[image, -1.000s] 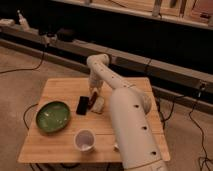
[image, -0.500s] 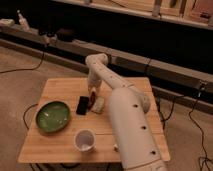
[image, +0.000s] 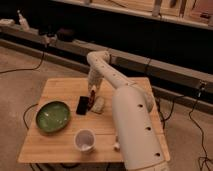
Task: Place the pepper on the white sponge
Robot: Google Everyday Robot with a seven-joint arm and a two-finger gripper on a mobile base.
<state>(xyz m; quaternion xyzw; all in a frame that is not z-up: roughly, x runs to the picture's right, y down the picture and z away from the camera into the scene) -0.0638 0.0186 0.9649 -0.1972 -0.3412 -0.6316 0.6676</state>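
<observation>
The small dark red pepper [image: 92,94] hangs in my gripper [image: 93,92], which reaches down over the middle of the wooden table [image: 60,145]. The pepper is held just above and to the left of the off-white sponge [image: 98,104], which lies on the table beside a flat black slab [image: 82,105]. The pepper sits between the slab and the sponge, close over the sponge's left edge. I cannot tell whether it touches the sponge.
A green plate [image: 52,117] lies at the table's left. A white cup [image: 84,140] stands near the front edge. My white arm [image: 132,125] covers the table's right side. Cables run over the floor, and a low shelf runs behind.
The gripper with the pepper has shifted only slightly; the pepper stays by the sponge's left edge. Nothing else moved.
</observation>
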